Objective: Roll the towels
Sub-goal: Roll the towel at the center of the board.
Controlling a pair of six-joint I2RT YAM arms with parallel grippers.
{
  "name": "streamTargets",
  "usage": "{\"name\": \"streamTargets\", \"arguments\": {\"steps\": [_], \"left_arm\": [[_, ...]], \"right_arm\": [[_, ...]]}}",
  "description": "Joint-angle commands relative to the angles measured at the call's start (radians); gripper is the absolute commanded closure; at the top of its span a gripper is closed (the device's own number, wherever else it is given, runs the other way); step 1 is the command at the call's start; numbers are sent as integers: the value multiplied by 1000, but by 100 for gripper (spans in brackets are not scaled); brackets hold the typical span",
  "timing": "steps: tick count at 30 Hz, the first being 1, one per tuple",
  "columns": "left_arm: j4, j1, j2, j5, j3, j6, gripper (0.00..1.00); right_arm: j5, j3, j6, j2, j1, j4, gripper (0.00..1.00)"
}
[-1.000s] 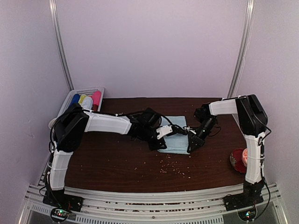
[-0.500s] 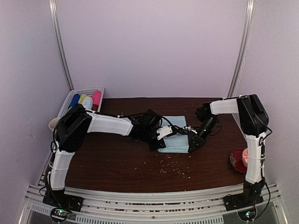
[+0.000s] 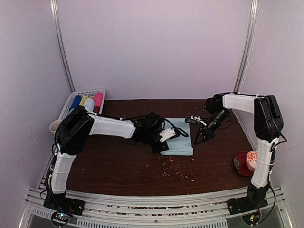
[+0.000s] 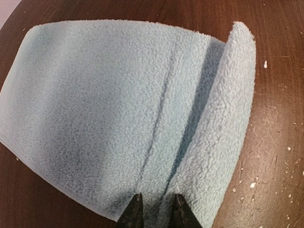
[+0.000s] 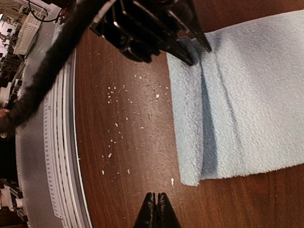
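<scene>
One pale blue towel (image 3: 179, 137) lies flat mid-table, its near edge turned over into a narrow fold (image 4: 218, 137). My left gripper (image 3: 164, 145) is at the towel's left end; in the left wrist view its gripper (image 4: 155, 195) is closing on the folded edge, one finger on each side of the crease. The right wrist view shows those black fingers (image 5: 192, 45) closing on the towel (image 5: 256, 90) at its corner. My right gripper (image 3: 197, 141) hangs just off the towel's right end, shut and empty, with bare wood under it (image 5: 156, 194). No second towel is laid out.
A white basket (image 3: 90, 90) holding coloured rolls (image 3: 88, 102) stands at the back left corner. A red dish (image 3: 241, 163) sits near the right arm's base. Pale crumbs (image 3: 175, 171) dot the wood in front of the towel. A metal rail (image 5: 57, 156) runs along the table's near edge.
My right gripper has come off the towel's right end, moved up, and is now shut on nothing. The left gripper and the fold have stayed put.
</scene>
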Motion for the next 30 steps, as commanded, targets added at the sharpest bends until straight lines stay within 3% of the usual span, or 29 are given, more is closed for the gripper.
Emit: {"name": "streamTargets", "arguments": {"steps": [1, 8, 30], "left_arm": [[2, 2, 33, -30, 5, -2, 79], [14, 2, 25, -32, -17, -5, 81], [88, 1, -21, -24, -95, -15, 83]], "right_arm": [[-135, 52, -125, 101, 45, -147, 100], [-167, 104, -73, 206, 115, -129, 100], [-59, 54, 258, 309, 40, 128, 100]]}}
